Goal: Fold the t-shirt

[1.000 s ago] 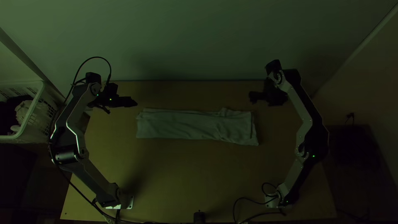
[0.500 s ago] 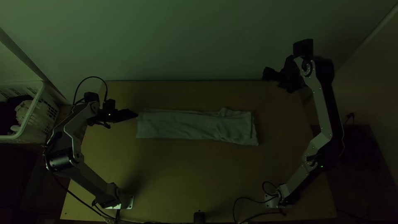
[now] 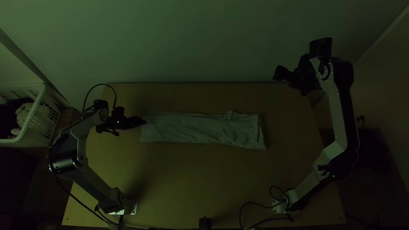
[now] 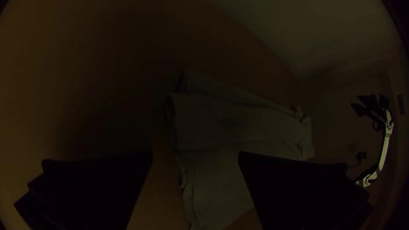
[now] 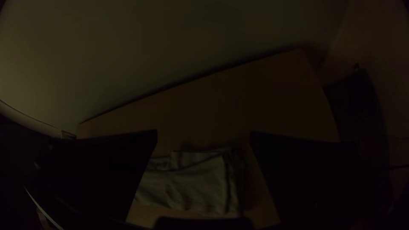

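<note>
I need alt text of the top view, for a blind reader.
A t-shirt folded into a long strip lies across a wooden table. The left gripper is at its left end; the right gripper hangs near the table's far edge.

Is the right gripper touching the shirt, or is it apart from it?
Apart. The top view shows a strip of table between the right gripper and the shirt.

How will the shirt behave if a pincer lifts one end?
Likely floppy: the shirt shows soft wrinkles and an uneven edge, so the free end would probably sag. The strip may well open up, since its layers look loosely stacked at the end by the left pincer. Unlikely to roll, as it lies flat on the table.
</note>
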